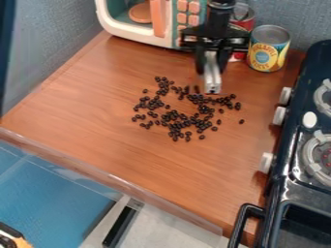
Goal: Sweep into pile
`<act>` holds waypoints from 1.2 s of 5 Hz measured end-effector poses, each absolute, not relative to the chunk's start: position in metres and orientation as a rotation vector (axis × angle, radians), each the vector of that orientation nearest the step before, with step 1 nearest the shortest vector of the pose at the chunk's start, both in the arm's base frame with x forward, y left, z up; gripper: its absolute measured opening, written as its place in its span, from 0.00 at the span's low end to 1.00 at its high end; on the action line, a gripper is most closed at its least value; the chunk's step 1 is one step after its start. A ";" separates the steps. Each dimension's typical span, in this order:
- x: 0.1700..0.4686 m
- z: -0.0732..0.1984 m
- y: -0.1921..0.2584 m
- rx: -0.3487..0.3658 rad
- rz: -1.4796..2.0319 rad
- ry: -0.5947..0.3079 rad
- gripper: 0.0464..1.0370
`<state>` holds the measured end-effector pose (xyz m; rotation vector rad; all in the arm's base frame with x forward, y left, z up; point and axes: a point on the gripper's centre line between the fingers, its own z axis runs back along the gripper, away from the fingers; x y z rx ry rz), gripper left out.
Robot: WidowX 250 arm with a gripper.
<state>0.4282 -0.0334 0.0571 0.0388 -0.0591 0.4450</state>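
My gripper (211, 67) hangs over the back part of the wooden counter, in front of the toy microwave and cans. It is shut on a narrow silvery tool (213, 80), whose lower end is at the back edge of the beans. Many small dark beans (173, 116) lie scattered in a loose, uneven patch around the counter's middle, with gaps of bare wood among them. A few stray beans lie apart at the patch's left and right sides. The tool hides a small part of the counter behind it.
The toy microwave (159, 24) stands at the back left, with a yellow-labelled can (268, 49) and a red can (244, 19) to its right. A black toy stove (294, 169) with white knobs borders the right side. The counter's front edge (110, 181) slants across the lower left.
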 end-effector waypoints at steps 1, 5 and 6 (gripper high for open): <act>0.435 0.058 -0.045 0.008 0.454 -0.039 0.35; 0.440 0.043 -0.087 -0.022 0.506 -0.060 0.35; 0.440 0.036 -0.088 -0.020 0.558 -0.058 0.35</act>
